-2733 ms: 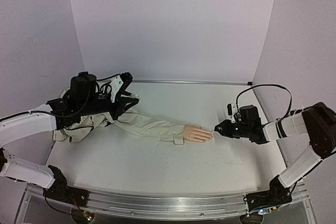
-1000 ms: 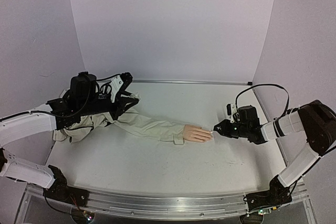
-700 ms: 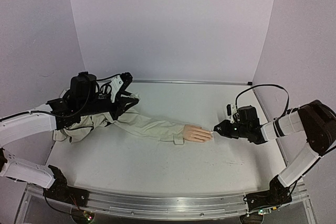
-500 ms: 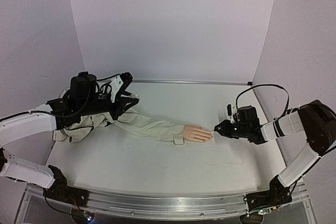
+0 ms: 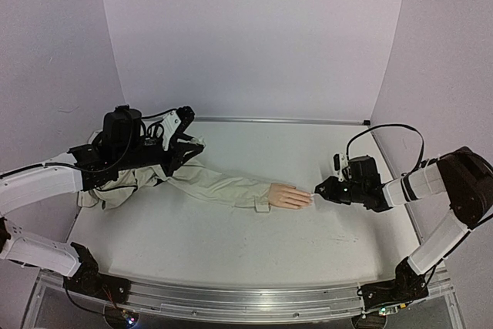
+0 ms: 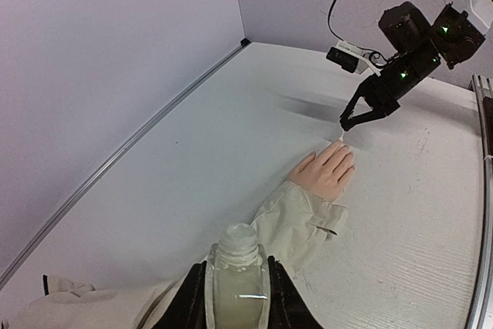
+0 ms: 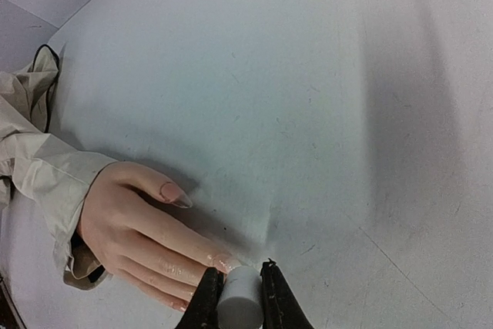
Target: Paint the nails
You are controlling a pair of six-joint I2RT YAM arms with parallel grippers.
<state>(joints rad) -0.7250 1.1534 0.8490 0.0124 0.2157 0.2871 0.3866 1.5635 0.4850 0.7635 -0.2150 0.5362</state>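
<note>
A peach mannequin hand (image 5: 290,196) in a beige sleeve (image 5: 208,182) lies flat on the table, fingers to the right. Its nails show in the right wrist view: the thumbnail (image 7: 173,193) and a fingertip nail (image 7: 223,261). My right gripper (image 5: 319,189) is shut on a white brush cap (image 7: 239,302), its tip right at that fingertip nail. My left gripper (image 6: 237,307) is shut on a small clear open polish bottle (image 6: 237,283), held over the sleeve near its upper arm end. The hand also shows in the left wrist view (image 6: 326,170).
White walls close in the table at the back and sides. A metal rail (image 5: 231,302) runs along the near edge. The crumpled jacket body (image 5: 115,186) lies at the far left under my left arm.
My right gripper shifts only slightly at the fingertips, a little left and then back right. The left arm and the hand have not moved.
</note>
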